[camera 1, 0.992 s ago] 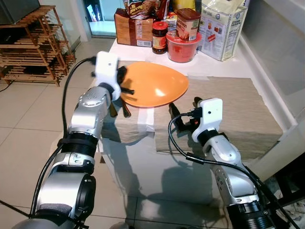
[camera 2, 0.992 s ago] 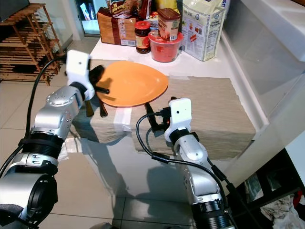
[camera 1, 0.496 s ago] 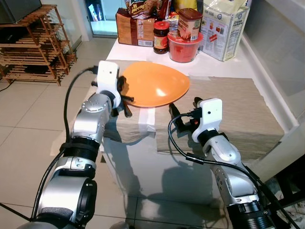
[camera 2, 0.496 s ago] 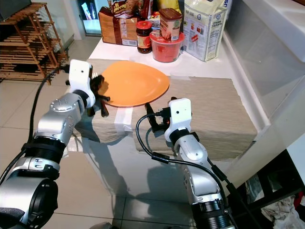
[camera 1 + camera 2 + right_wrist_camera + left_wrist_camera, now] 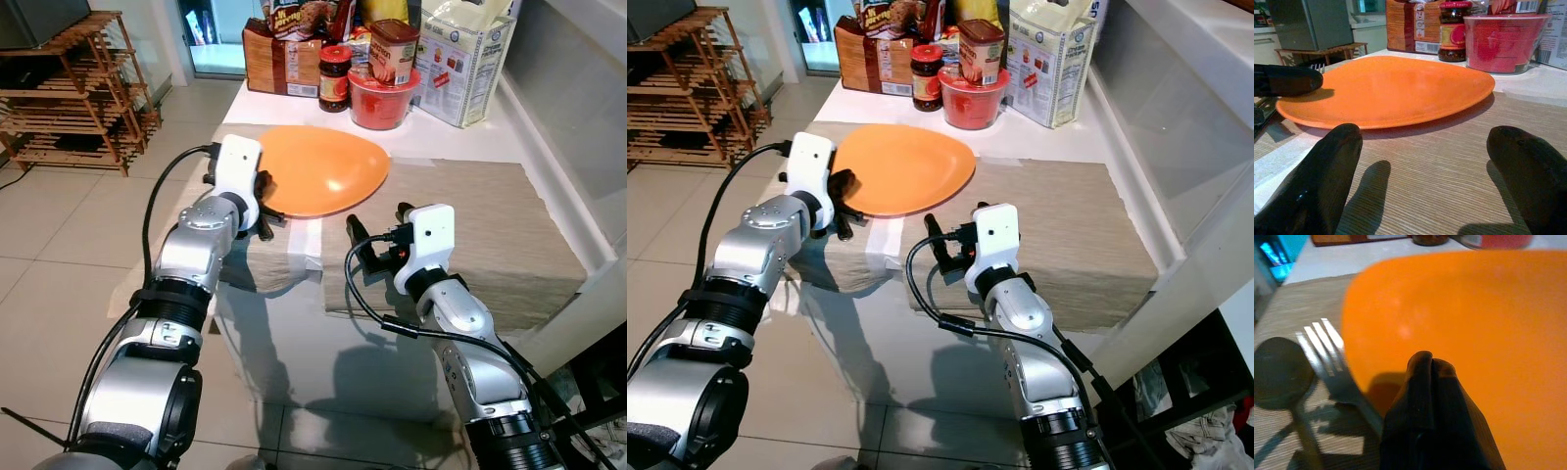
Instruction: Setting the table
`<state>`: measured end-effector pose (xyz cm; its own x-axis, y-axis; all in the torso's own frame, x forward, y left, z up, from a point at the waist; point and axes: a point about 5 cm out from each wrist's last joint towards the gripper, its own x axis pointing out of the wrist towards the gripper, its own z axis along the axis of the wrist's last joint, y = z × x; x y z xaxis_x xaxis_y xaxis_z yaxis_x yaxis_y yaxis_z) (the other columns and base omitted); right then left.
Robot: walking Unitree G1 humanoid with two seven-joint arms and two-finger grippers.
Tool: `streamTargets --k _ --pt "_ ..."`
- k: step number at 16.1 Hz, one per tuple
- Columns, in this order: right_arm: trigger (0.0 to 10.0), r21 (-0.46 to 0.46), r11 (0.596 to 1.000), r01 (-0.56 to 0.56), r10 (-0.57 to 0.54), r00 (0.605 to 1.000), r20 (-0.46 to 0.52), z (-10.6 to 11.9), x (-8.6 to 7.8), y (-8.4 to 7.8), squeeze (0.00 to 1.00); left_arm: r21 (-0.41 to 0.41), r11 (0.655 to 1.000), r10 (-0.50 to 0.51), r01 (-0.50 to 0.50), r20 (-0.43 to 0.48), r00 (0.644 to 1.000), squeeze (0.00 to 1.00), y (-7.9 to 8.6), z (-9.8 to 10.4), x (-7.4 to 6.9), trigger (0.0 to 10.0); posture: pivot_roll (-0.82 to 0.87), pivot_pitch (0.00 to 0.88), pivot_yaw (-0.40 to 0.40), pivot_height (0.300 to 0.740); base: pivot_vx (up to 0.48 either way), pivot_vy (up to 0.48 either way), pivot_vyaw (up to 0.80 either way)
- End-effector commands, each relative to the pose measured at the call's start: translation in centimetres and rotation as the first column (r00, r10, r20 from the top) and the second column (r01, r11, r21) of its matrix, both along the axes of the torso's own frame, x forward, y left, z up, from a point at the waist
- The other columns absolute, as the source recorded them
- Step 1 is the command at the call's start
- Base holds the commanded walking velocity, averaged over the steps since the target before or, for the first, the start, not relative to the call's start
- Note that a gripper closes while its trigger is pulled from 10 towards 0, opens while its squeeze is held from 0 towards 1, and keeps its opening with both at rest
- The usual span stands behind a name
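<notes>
So the orange plate [image 5: 320, 169] sits on the white table [image 5: 294, 323], straddling the gap between two beige placemats: the left placemat [image 5: 260, 259] and the bigger right placemat [image 5: 470, 230], with a strip of bare table showing between them. The left gripper [image 5: 266, 199] is right at the plate's near left edge, and in the left wrist view its two black fingers [image 5: 1432, 416] are pressed together, closed, with their tips lying over the rim of the plate; I can't tell for sure whether any plate edge is actually pinched between them. Just beside the plate on the left mat there's a fork [image 5: 1334, 364] and next to it a dark spoon [image 5: 1276, 374], both lying flat on the cloth. The right gripper [image 5: 370, 247] hovers low over the near edge of the right placemat, fingers spread wide apart and holding nothing, pointed toward the plate, a little short of it. At the back of the table there's a bunch of groceries: a red tub [image 5: 380, 98], a dark jar with a red lid [image 5: 334, 76], a brown carton [image 5: 279, 69] and a white carton [image 5: 463, 64]. Wooden rack [image 5: 73, 93] stands on the tiled floor off to the left.
</notes>
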<state>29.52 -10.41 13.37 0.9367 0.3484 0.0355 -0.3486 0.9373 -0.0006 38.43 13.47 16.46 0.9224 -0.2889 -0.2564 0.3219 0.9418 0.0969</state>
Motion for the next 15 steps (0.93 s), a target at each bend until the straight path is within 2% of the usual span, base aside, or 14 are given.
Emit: streamTargets --k 1,2,4,7,8,9,10,12,14,15 --pt "10.0 -0.003 1.0 -0.011 0.011 1.0 0.007 0.3 0.2 0.2 0.0 0.027 0.999 -0.042 0.044 -0.091 0.995 0.0 -0.7 -1.7 -0.5 10.0 0.01 0.011 0.02 0.74 0.0 0.0 0.0" --pt "10.0 -0.003 1.0 -0.011 0.011 1.0 0.007 0.3 0.2 0.2 0.0 0.027 0.998 -0.05 0.052 -0.091 0.995 0.0 -0.8 -1.7 -0.5 10.0 0.01 0.011 0.02 0.74 0.0 0.0 0.0" --pt "10.0 -0.003 1.0 -0.013 0.013 1.0 0.001 0.2 0.2 0.2 0.0 0.034 0.989 -0.144 0.146 -0.05 0.988 0.0 -2.2 -0.5 -0.4 10.0 0.01 0.011 0.021 0.74 0.0 0.0 0.0" --pt "10.0 -0.003 1.0 -0.013 0.013 1.0 -0.002 0.2 0.2 0.3 0.0 0.055 0.978 -0.207 0.202 0.108 0.972 0.0 -2.9 1.8 -0.1 10.0 0.01 0.009 0.022 0.74 0.0 0.0 0.0" --pt "10.0 -0.003 1.0 -0.013 0.013 1.0 -0.003 0.2 0.2 0.3 0.0 0.042 0.976 -0.219 0.215 0.147 0.965 0.0 -3.0 2.6 0.0 10.0 0.01 0.006 0.022 0.74 0.0 0.0 0.0" --pt "10.0 -0.004 1.0 -0.014 0.014 1.0 -0.003 0.1 0.2 0.3 0.0 0.034 0.971 -0.236 0.235 0.225 0.945 0.0 -3.3 4.3 0.2 10.0 0.01 0.0 0.021 0.74 0.0 0.0 0.0" --pt "10.0 -0.005 1.0 -0.014 0.014 1.0 -0.002 0.1 0.2 0.3 0.0 0.015 0.97 -0.239 0.243 0.243 0.94 0.0 -3.3 5.0 0.3 10.0 0.01 0.0 0.021 0.74 0.0 0.0 0.0" --pt "10.0 -0.005 1.0 -0.015 0.015 1.0 -0.001 0.1 0.3 0.3 0.0 0.027 0.972 -0.232 0.232 0.24 0.943 0.0 -3.0 5.3 0.6 10.0 0.01 0.0 0.021 0.74 0.0 0.0 0.0" --pt "10.0 -0.005 1.0 -0.017 0.017 1.0 -0.001 0.1 0.3 0.4 0.0 0.094 0.972 -0.228 0.215 0.17 0.959 0.0 -2.3 4.3 1.0 10.0 0.01 0.0 0.021 0.74 0.0 0.0 0.0" --pt "10.0 -0.006 1.0 -0.019 0.019 1.0 0.0 0.1 0.3 0.4 0.0 0.142 0.969 -0.218 0.203 0.096 0.971 0.0 -1.6 3.4 1.3 10.0 0.01 0.0 0.021 0.74 0.0 0.0 0.0"
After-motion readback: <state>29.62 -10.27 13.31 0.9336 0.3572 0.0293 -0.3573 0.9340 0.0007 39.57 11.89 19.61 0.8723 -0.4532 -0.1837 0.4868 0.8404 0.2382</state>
